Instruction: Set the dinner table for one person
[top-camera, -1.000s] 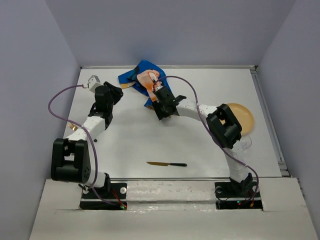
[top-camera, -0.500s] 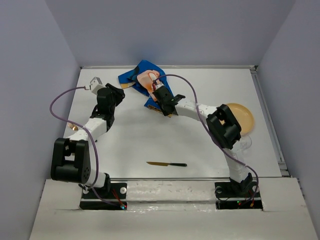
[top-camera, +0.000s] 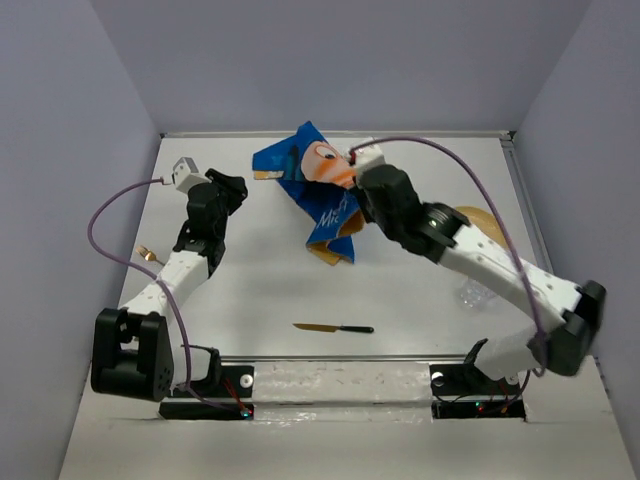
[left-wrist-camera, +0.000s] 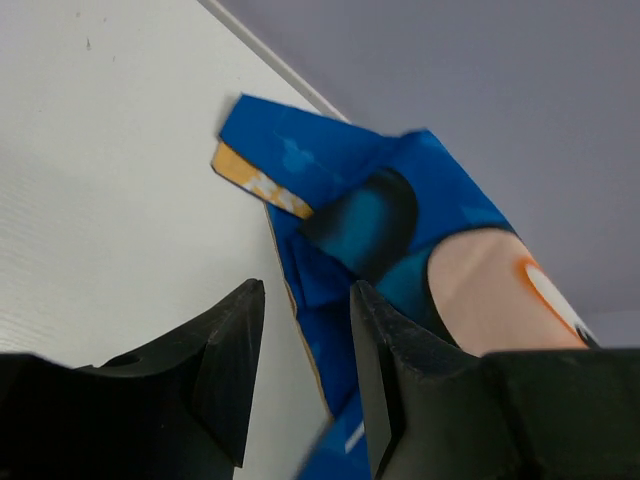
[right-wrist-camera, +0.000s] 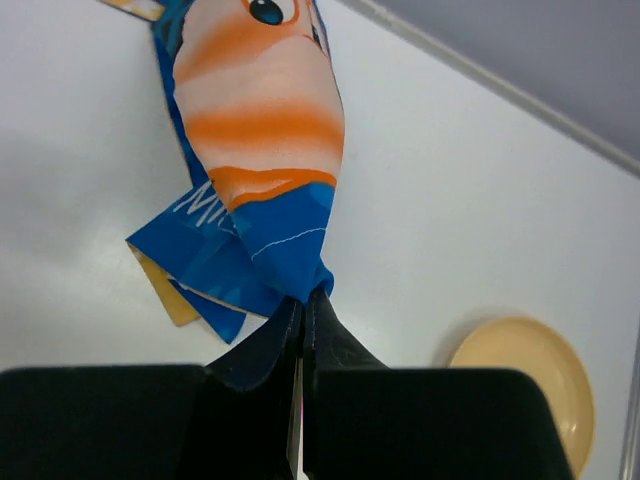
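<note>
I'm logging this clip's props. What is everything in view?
table: one, white, beneath everything
placemat: one, blue with cartoon face, far middle, partly raised
knife: one, black handle, gold blade, near middle
plate: one, yellow, right side, partly hidden
cup: one, clear, near the plate
small thing: one, gold, left edge, too small to name
left arm: one, white and black, jaws open beside the placemat
right arm: one, white and black, jaws shut on the placemat

Right of the placemat (top-camera: 322, 195): a plate (top-camera: 485, 222) half hidden behind the right arm (top-camera: 500, 262), plus something clear (top-camera: 478, 294), too faint to identify. Far left of the placemat: a gold item (top-camera: 147, 254), too small to name. Cut off at the top in the right wrist view: the placemat.
</note>
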